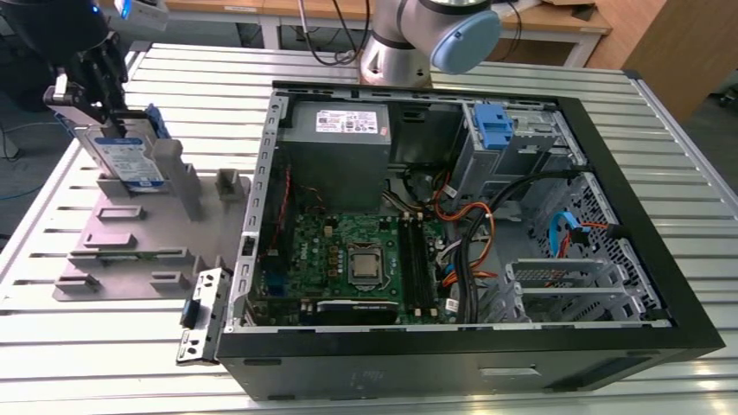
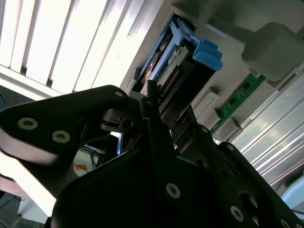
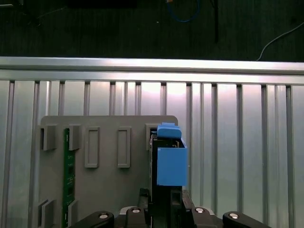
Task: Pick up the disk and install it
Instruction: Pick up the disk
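- The disk stands upright on the grey stand, at the exterior view's left.
- Its label is white and blue; the words are too small to read.
- The gripper has its fingers closed on the disk.
- The open computer case sits just beside the stand.

The silver-grey arm has a pale blue joint cap, and its black hand shows silver screws.
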`<state>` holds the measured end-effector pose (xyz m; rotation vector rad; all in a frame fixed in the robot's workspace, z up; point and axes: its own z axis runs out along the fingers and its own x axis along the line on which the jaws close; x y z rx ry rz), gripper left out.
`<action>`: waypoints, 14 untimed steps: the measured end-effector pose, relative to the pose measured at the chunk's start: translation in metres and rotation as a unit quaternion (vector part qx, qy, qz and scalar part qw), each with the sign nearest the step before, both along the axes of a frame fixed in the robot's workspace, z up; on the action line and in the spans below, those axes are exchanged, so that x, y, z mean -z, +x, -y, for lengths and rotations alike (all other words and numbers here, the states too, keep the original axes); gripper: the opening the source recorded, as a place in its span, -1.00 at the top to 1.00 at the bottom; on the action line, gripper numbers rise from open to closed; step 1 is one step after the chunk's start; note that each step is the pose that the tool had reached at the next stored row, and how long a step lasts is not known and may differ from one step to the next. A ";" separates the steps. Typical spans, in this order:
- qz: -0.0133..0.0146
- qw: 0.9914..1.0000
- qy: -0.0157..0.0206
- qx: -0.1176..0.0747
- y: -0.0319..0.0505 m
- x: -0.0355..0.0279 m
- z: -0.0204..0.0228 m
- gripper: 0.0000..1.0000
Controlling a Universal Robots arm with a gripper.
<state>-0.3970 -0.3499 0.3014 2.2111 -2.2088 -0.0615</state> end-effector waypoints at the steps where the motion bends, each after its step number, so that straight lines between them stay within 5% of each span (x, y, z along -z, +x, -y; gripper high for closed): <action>1: 0.000 1.000 0.000 0.001 0.0002 0.0001 0.0000 0.30; 14: 0.000 1.000 0.000 0.008 0.0021 0.0012 0.0004 0.30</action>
